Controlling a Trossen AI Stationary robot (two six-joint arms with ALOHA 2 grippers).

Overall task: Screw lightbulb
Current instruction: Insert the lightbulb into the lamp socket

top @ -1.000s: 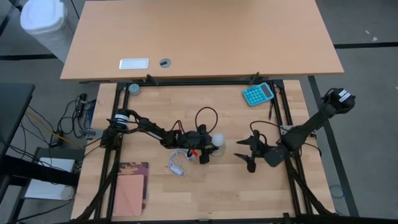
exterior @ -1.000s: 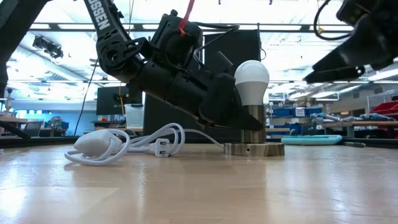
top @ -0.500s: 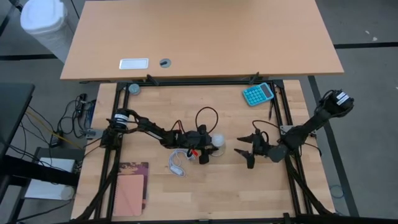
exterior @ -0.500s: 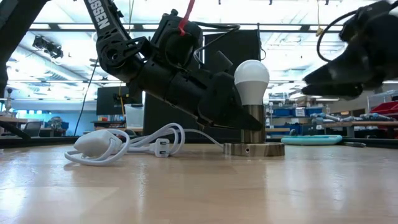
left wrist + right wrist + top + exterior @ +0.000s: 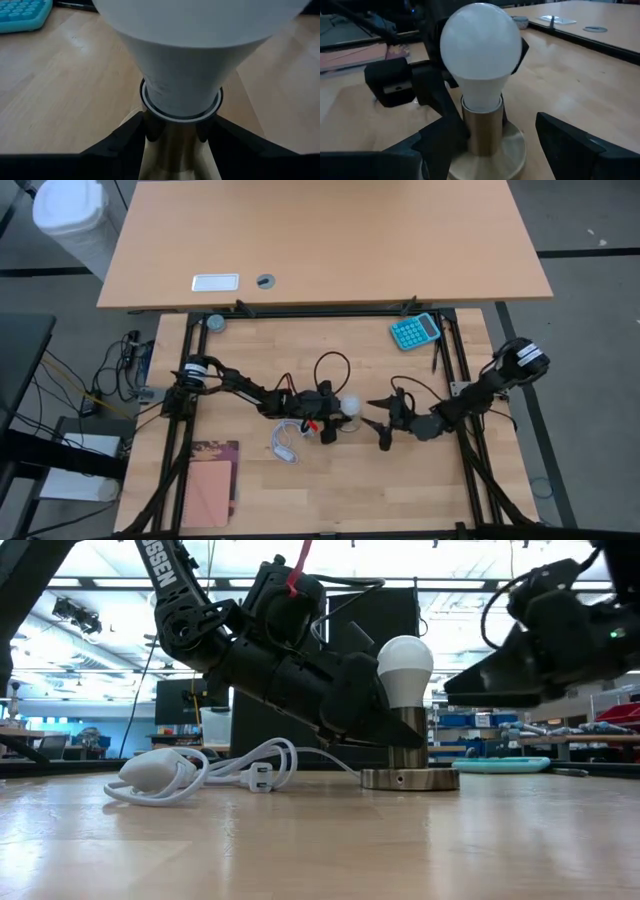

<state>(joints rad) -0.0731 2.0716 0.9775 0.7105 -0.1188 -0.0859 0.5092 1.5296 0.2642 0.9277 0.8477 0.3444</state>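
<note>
White lightbulb (image 5: 404, 668) stands upright in socket (image 5: 408, 778), left gripper (image 5: 385, 730) clamping the socket stem; right gripper (image 5: 378, 420) open, just beside, level with the globe.

Bulb (image 5: 405, 668): plain matte white globe and neck, no markings. Socket (image 5: 482, 131) beneath it: brushed brass-gold tube on a round base of the same tone. Left pincer (image 5: 385, 730) at the socket: black. Right pincer (image 5: 377, 420), facing the bulb: black. Cord (image 5: 200, 772) behind the left pincer: white, with white switch and plug. Table (image 5: 340, 490): pale wood-grain planks. Calculator (image 5: 414, 331) beyond the right pincer: turquoise. Notebook (image 5: 207, 491): pink.
</note>
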